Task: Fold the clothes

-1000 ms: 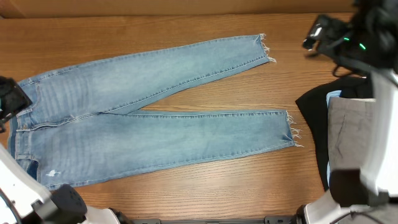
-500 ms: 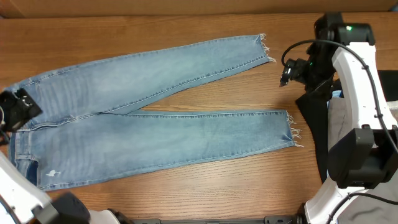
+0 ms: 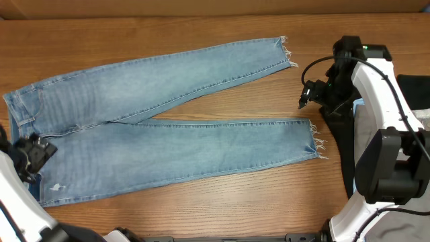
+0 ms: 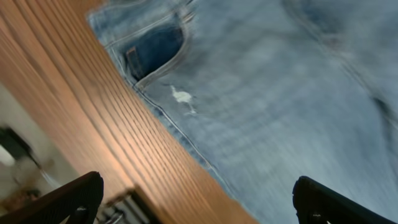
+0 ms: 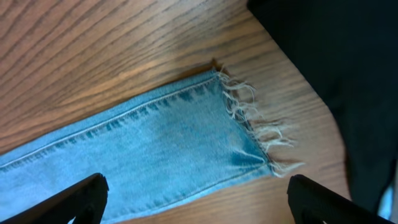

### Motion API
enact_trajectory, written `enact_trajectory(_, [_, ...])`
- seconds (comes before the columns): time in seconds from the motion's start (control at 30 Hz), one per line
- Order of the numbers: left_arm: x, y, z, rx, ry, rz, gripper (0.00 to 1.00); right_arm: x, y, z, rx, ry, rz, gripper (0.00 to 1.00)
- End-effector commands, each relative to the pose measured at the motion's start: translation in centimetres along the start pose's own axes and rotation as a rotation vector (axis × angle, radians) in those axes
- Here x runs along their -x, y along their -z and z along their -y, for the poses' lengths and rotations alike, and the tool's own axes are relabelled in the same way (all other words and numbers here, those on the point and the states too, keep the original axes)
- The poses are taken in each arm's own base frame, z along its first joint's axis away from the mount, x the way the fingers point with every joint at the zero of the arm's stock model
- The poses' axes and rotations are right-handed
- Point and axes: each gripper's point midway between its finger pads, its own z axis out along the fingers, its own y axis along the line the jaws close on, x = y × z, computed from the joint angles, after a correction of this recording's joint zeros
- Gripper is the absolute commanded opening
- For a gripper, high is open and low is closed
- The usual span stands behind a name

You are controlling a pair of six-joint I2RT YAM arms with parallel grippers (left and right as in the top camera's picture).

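Jeans [image 3: 168,151], light-blue denim.

Overhead: spread flat and unfolded on the wooden table [image 3: 201,208], waist at left, legs splayed rightward to frayed hems. Left gripper [image 3: 30,151] over the waist's near corner, right gripper [image 3: 304,99] between the two hems. Black garment [image 3: 339,134] and grey trousers [image 3: 361,124] piled at right.

Left wrist: fingers [image 4: 68,199] spread wide above the waistband edge and a white distress mark [image 4: 182,96], holding nothing.

Right wrist: fingers [image 5: 74,196] parted over a frayed hem [image 5: 252,127], gripping nothing.

Progress: no fold made, and every fold appears to remain.
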Motion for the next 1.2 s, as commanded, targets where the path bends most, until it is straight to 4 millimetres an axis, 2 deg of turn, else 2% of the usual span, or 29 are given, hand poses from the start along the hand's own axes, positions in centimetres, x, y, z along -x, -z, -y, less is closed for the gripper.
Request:
enact_trajectory(0.0, [-1.6,-5.2,-1.8,-0.019,0.144,-0.157,1.00,-0.5,0.0,-0.3,0.043,-0.005,0.005,0.98])
enact_trajectory(0.07, [-2.0,-7.3,-2.8,-0.014,0.192,-0.216,0.97,-0.7,-0.7,-0.2,0.042,-0.007,-0.003,0.99])
enact_trajectory(0.23, [-2.1,-12.0,-4.1,-0.134,0.309,-0.338,0.79,-1.5,-2.6,1.1,0.034,-0.058,-0.041,0.98])
enact_trajectory(0.33, [-2.2,-13.2,-5.2,-0.127,0.348,-0.362,0.75,-1.9,-3.1,1.6,0.048,-0.078,-0.063,0.95])
enact_trajectory(0.4, [-1.8,-14.0,-6.2,-0.099,0.360,-0.345,0.67,-2.0,-3.2,1.8,0.052,-0.087,-0.072,0.95])
enact_trajectory(0.6, [1.0,-14.8,-6.7,-0.114,0.364,-0.228,0.54,-2.0,-3.2,1.8,0.053,-0.087,-0.072,0.94])
enact_trajectory(0.7, [1.4,-14.9,-6.8,-0.110,0.358,-0.207,0.51,-2.0,-3.2,1.8,0.053,-0.087,-0.072,0.94])
enact_trajectory(0.8, [1.6,-15.0,-7.6,-0.066,0.356,-0.194,0.52,-2.0,-3.2,1.8,0.053,-0.087,-0.072,0.94])
enact_trajectory(0.9, [1.4,-15.1,-9.4,0.030,0.374,-0.188,0.58,-2.1,-3.2,1.8,0.053,-0.087,-0.073,0.95])
enact_trajectory(1.17, [3.2,-15.6,-11.2,0.047,0.410,-0.104,0.54,-2.2,-3.2,1.8,0.050,-0.094,-0.078,0.95])
